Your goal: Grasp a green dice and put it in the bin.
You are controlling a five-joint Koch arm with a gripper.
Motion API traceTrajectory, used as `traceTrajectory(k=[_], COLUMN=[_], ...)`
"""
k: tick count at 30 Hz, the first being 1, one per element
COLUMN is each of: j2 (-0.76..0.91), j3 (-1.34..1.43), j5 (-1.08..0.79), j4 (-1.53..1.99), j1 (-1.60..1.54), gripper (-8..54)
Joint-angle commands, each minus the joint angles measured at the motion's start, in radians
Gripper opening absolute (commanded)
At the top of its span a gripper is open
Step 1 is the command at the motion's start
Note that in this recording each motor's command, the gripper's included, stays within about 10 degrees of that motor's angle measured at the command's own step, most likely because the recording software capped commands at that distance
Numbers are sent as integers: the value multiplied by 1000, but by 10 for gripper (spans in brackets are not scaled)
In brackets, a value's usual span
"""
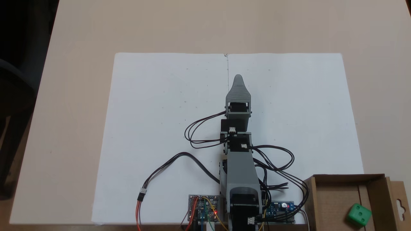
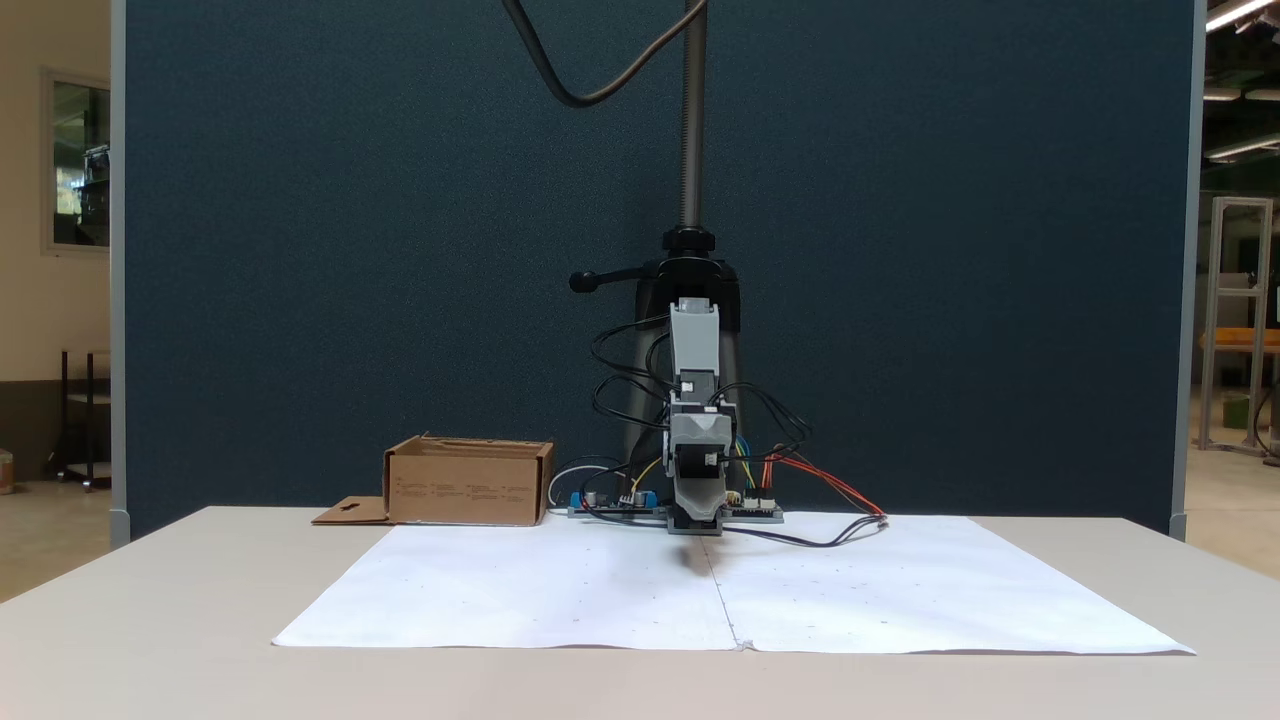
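Already the green dice (image 1: 359, 215) lies inside the bin (image 1: 348, 176) at about four o'clock from the arm's base — the drop looks done. The gripper (image 1: 238, 78) points to twelve over the paper (image 1: 160, 112); spread or pressed together, I cannot tell. Nothing is left to move, I judge.

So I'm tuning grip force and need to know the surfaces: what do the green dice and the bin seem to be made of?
The green dice looks like smooth, moulded plastic: uniform bright colour, rounded corners, sunken dark pips. The bin looks like matte brown cardboard: thin folded walls, a flat flap with a punched hanger hole. Neither can be confirmed by look alone.
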Motion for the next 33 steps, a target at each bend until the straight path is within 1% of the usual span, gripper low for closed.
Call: traceTrajectory(k=[1, 19, 20, 23, 33], j2=[98, 117, 118, 118, 118], j3=[14, 354, 354, 354, 354], j5=[-83, -83, -83, -83, -80], j4=[-167, -570, -627, -627, -627], j1=[29, 35, 34, 34, 26], gripper=[439, 440, 440, 449, 451])
